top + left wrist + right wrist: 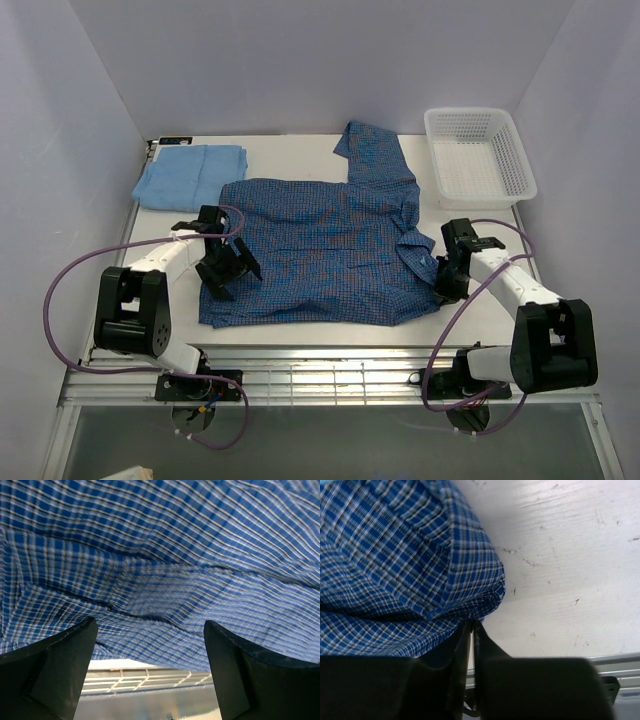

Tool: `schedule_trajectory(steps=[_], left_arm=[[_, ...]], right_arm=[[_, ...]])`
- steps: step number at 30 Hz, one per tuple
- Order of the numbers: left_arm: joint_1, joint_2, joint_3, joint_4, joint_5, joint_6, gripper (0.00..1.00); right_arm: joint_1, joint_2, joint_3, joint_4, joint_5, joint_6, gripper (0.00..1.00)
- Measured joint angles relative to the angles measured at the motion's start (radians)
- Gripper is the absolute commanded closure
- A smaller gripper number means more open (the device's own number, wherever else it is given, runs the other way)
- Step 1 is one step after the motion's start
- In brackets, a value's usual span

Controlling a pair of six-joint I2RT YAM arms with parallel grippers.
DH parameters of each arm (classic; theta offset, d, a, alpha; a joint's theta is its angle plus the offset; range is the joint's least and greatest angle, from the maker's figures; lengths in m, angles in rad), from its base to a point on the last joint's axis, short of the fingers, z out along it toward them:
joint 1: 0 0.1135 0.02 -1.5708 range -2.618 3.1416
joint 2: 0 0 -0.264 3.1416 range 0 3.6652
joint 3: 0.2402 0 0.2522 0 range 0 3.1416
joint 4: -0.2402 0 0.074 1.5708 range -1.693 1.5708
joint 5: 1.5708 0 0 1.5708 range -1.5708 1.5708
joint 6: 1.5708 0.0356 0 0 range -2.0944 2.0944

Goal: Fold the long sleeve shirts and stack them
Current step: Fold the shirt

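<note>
The dark blue check shirt (320,250) lies spread on the white table, one sleeve reaching toward the back. The plain light blue shirt (190,177) lies folded at the back left. My left gripper (228,270) is open over the check shirt's left part; in the left wrist view the check cloth (165,555) fills the frame beyond the gripper (150,625), with nothing between its two fingers (60,670). My right gripper (445,283) is shut at the shirt's right edge; the right wrist view shows this gripper (471,625) pinching a fold of the check cloth (395,570).
A white mesh basket (520,160) stands at the back right. The table's near edge with a metal rail (320,375) runs just below the shirt's lower hem. Bare table (560,555) lies right of the shirt.
</note>
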Motion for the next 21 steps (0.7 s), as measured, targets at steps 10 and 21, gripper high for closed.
schedule_trajectory(steps=[10, 21], left_arm=[[0.0, 0.043, -0.031, 0.025, -0.06, -0.037, 0.02], [-0.002, 0.062, -0.019, 0.008, -0.1, -0.074, 0.02]], right_arm=[[-0.035, 0.02, 0.018, 0.008, 0.04, -0.01, 0.92], [-0.07, 0.0, 0.106, 0.025, 0.067, -0.042, 0.92]])
